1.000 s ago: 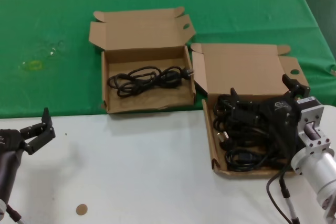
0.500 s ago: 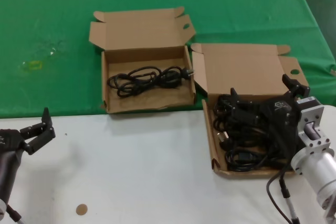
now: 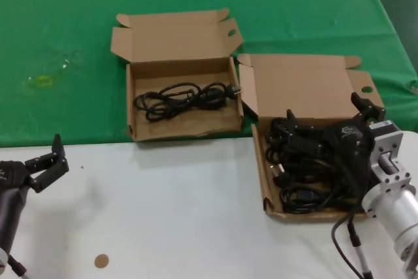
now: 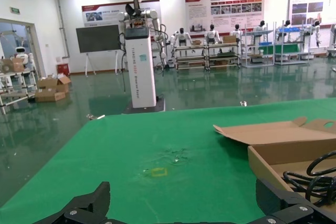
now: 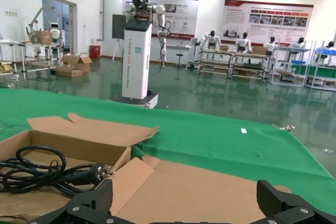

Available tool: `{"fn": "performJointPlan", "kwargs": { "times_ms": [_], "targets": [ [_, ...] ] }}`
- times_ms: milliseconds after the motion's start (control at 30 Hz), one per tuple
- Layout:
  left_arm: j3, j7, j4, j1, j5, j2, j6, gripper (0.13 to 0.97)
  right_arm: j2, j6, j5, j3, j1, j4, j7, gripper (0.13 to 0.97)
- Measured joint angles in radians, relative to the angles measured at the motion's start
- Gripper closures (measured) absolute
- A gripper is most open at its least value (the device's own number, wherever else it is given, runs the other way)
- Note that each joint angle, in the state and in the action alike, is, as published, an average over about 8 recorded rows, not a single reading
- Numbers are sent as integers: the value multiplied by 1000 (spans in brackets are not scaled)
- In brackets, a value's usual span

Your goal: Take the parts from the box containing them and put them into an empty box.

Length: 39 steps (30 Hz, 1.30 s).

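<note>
The wider low-walled box [image 3: 260,161] with a round hole in its tab sits at the right and holds several black cord bundles [image 3: 297,197]. My right gripper [image 3: 326,114] hovers over these cords, jaws wide open and empty; in the right wrist view [image 5: 186,196] it faces the box's lid flap [image 5: 210,187]. The smaller box [image 3: 130,106] with an oval hole stands to the left and holds one looped cord [image 3: 183,98], which also shows in the right wrist view [image 5: 42,174]. My left gripper [image 3: 46,161] is open and empty at the near left.
The left box sits on a green cloth [image 3: 65,44] that meets the white tabletop [image 3: 163,213] near its front edge; the right box sits mostly on the white tabletop. A small brown disc [image 3: 100,261] lies on the white surface. In the left wrist view the smaller box [image 4: 273,169] and its cord [image 4: 315,177] show beside my left gripper [image 4: 184,199].
</note>
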State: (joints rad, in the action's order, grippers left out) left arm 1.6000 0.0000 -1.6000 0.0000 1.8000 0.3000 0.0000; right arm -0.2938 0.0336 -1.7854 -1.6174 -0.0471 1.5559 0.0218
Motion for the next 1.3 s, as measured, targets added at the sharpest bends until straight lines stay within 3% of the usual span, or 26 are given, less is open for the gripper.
{"fn": "performJointPlan", "kwargs": {
  "times_ms": [1300],
  "targets": [
    [0, 0, 0, 0, 0, 0, 0, 132, 0, 0, 0, 0, 0, 0, 0, 129]
  ]
}}
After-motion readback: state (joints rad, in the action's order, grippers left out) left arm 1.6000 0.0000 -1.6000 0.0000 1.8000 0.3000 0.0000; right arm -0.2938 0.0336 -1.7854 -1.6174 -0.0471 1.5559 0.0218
